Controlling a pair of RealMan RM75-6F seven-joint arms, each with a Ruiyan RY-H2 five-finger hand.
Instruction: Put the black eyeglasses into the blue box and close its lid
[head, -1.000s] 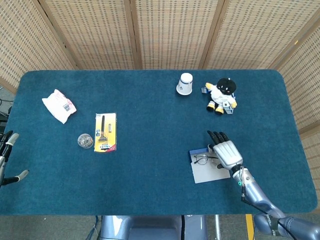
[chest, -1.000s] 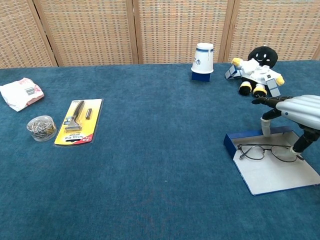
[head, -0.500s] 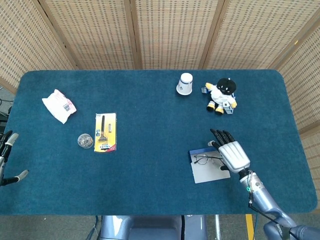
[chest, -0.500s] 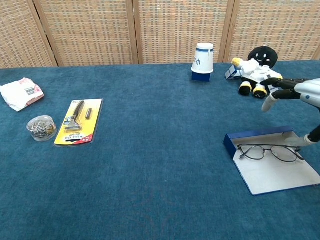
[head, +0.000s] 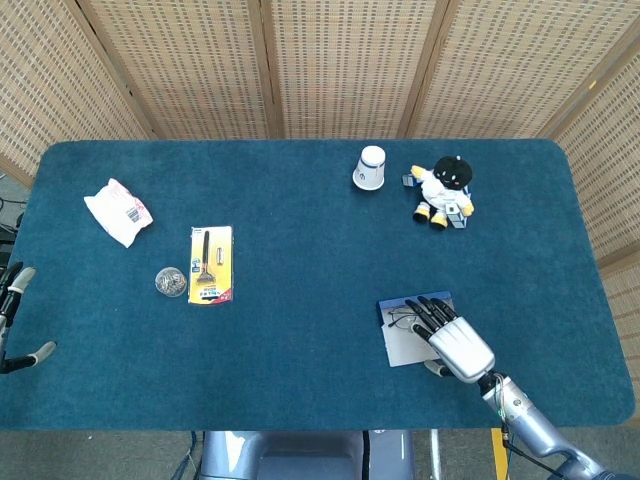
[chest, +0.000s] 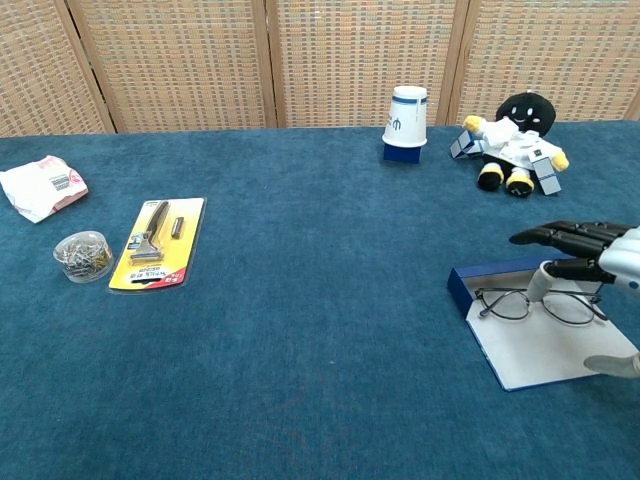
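The right hand hovers over the right side of the blue box, its fingers spread apart and holding nothing. The black eyeglasses lie inside the box beneath them. Beyond the box stand a plush toy and a paper cup. Far left of the box, at the bench edge, the left hand has its fingers apart.

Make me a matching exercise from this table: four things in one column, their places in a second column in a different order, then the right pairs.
Things
1. black eyeglasses
2. paper cup
3. plush toy
4. jar of clips

Places
A. far edge, right of the cup
B. beside the yellow razor card
C. on the open blue box, under the right hand
D. upside down near the far edge

Pairs: 1-C, 2-D, 3-A, 4-B
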